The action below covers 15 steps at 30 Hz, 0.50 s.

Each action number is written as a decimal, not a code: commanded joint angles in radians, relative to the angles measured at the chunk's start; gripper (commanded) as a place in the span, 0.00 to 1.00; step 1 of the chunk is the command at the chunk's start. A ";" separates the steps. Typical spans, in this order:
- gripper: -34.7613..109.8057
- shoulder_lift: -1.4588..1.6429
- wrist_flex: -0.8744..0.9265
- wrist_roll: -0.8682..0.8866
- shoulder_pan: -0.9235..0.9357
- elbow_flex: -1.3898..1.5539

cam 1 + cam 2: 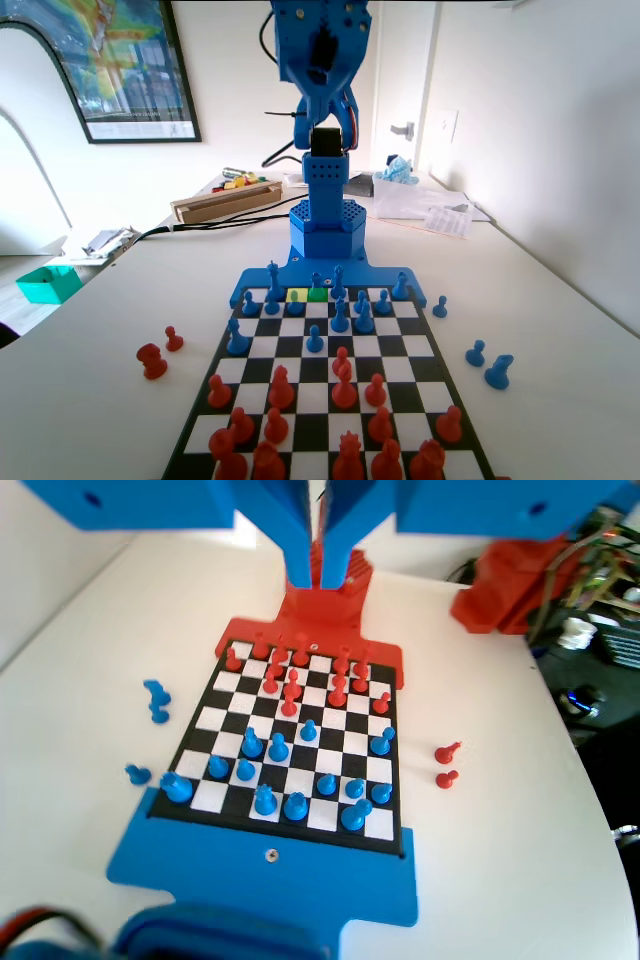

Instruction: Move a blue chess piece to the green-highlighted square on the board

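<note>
Blue arm raised high above the board [300,825], its pincer [316,568] hanging with both jaws pressed together and nothing between them. Far along the board in the fixed view, the green-highlighted square [318,294] lies in the row nearest the arm, right beside a yellow square [297,294]. A lone blue chess piece [315,340] stands mid-board, nearer than the green square. Two red pieces [160,352] rest on the counter [90,400], left.

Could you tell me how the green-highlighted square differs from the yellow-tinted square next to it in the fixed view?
The green-highlighted square is bright green; the yellow-tinted square is pale yellow. The green one lies to the right of the yellow one, nearer the board's centre line. They share the back row by the blue rim, the same size, and a blue piece stands on the green one only.
</note>
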 commanded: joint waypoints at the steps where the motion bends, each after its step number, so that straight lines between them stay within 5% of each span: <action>1: 0.26 0.138 0.035 0.031 -0.014 -0.012; 15: 0.26 0.388 -0.031 0.058 -0.049 0.149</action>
